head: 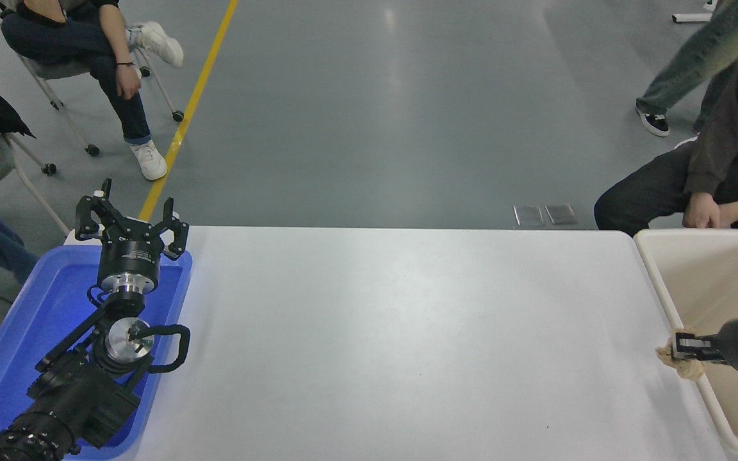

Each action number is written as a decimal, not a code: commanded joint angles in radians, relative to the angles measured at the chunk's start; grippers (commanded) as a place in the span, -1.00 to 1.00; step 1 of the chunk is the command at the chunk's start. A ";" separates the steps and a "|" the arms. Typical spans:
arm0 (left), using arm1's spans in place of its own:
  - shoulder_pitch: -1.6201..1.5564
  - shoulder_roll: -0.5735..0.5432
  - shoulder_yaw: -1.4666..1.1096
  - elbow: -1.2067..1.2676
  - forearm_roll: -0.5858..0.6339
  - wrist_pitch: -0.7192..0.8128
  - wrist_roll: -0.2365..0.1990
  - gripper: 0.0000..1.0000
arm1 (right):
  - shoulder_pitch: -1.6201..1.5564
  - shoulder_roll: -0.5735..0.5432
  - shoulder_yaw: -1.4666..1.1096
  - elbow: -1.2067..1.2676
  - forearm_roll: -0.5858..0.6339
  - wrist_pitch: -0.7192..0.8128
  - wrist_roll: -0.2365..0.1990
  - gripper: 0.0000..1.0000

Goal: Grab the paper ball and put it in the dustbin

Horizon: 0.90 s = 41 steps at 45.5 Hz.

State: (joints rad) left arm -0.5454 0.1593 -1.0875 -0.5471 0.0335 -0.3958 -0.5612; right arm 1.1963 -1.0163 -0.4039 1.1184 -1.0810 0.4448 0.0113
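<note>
- Filling most of the near half of the scene, the white table [394, 333] has its far edge against a grey floor [375, 115] crossed by a yellow line [189, 105].
- At the right edge stands the cream dustbin [654, 272], its thick rounded rim beside the table's right side; only part of it is in view.
- At the near left lies a shallow blue tray [4, 358], with the left arm parked over it.
- People sit at the far left [87, 45] and far right [721, 173], the latter's hand [702, 211] just beyond the bin's far rim; another person's legs [683, 70] show at the far right.
- The left gripper [131, 218] hangs above the tray's far end, fingers spread apart and holding nothing.
- The right gripper [683, 349] reaches in from the right edge across the bin, fingers closed around the paper ball.
- The paper ball [667, 355], a tan wrinkled wad, sits pinched at the fingertips right at the bin's left rim, beside the table's right edge. Whether it touches the rim cannot be told.
</note>
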 commanded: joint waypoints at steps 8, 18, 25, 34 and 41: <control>0.001 0.000 0.000 -0.001 0.000 0.000 0.001 0.98 | 0.690 -0.119 -0.346 0.098 -0.020 0.311 -0.001 -1.00; 0.001 0.000 0.000 -0.001 0.000 0.000 0.001 0.98 | 0.917 -0.100 -0.489 0.119 -0.020 0.341 -0.005 -1.00; 0.001 0.000 0.000 -0.001 0.000 0.000 0.001 0.98 | 0.939 -0.099 -0.498 0.135 -0.022 0.341 -0.020 -1.00; 0.001 0.000 0.000 -0.001 0.000 0.000 0.001 0.98 | 0.939 -0.099 -0.506 0.129 -0.026 0.341 -0.028 -1.00; 0.001 0.000 0.000 -0.001 0.000 0.000 0.001 0.98 | 0.919 -0.105 -0.552 0.074 -0.057 0.341 -0.028 -1.00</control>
State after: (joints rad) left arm -0.5446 0.1595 -1.0876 -0.5476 0.0337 -0.3958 -0.5600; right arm 2.1072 -1.1163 -0.9019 1.2402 -1.1135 0.7788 -0.0121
